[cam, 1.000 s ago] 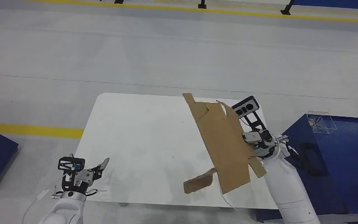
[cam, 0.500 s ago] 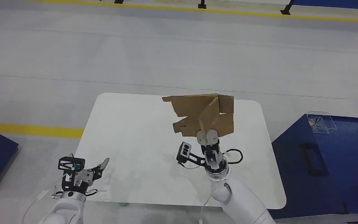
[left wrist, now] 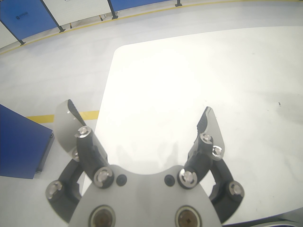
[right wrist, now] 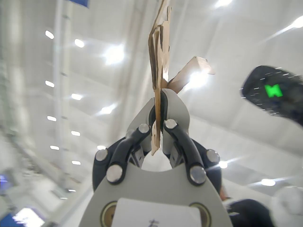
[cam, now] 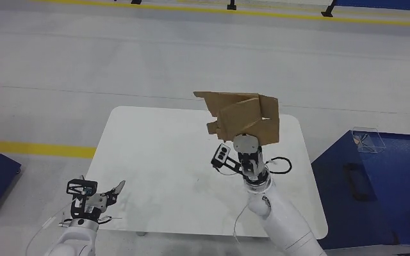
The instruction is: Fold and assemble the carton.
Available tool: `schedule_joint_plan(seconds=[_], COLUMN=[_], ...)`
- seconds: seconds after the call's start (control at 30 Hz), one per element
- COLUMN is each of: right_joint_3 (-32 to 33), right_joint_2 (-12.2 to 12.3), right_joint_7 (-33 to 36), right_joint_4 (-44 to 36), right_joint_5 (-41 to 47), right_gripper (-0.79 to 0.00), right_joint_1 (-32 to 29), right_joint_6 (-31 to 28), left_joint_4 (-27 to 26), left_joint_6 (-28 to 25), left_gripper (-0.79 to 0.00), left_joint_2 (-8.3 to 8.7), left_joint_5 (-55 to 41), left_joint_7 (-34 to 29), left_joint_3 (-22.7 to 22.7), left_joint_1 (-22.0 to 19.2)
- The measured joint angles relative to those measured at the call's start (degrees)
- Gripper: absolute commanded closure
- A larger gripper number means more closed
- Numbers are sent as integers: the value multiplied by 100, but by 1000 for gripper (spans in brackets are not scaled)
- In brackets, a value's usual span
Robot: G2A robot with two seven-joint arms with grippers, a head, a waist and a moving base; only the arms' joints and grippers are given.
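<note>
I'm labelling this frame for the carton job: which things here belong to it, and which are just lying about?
Belongs to the job:
carton, clamped in the right gripper
left gripper, open, by a corner of the table

Just lying about:
blue cabinet beside the table
clear box on it

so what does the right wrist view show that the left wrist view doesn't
Right wrist view: the right gripper shut on the flat brown cardboard carton, seen edge-on with one flap sticking out. Left wrist view: the left gripper open at the white table's corner, a blue box beside it. Shared: each has its own gripper in front; no object is common.
</note>
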Motion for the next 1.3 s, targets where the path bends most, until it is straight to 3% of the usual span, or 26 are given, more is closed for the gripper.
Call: schedule_joint_plan(seconds=[0.17,0.37,0.47,0.67,1.07,1.3], right_joint_3=[1185,2434,2687,2842,2861,3843], right_joint_2=[208,355,361,327,328,442], right_joint_7=[1258,1401,1316,665,649,103], right_joint_4=[-374,-1021,-1261,-1602,-1633,-2718], right_joint_5=[-2506,-4536,-4749,-5536,-5560,-6427], right_gripper=[0,0,0,0,0,0], right_joint_1=[150,-175,-430,-844,-834,-684], right_joint_6=[-2046,-4631,-5353,-5996,-6013,-6562], left_joint_4=[0,0,0,0,0,0], left_joint_6=[0,0,0,0,0,0], left_gripper=[-785,-785,-785,-785,-785,-785], left_joint_2=[0,0,0,0,0,0], left_joint_5=[0,0,0,0,0,0], left_joint_7=[0,0,0,0,0,0], left_joint_3=[0,0,0,0,0,0], left_joint_1=[0,0,0,0,0,0])
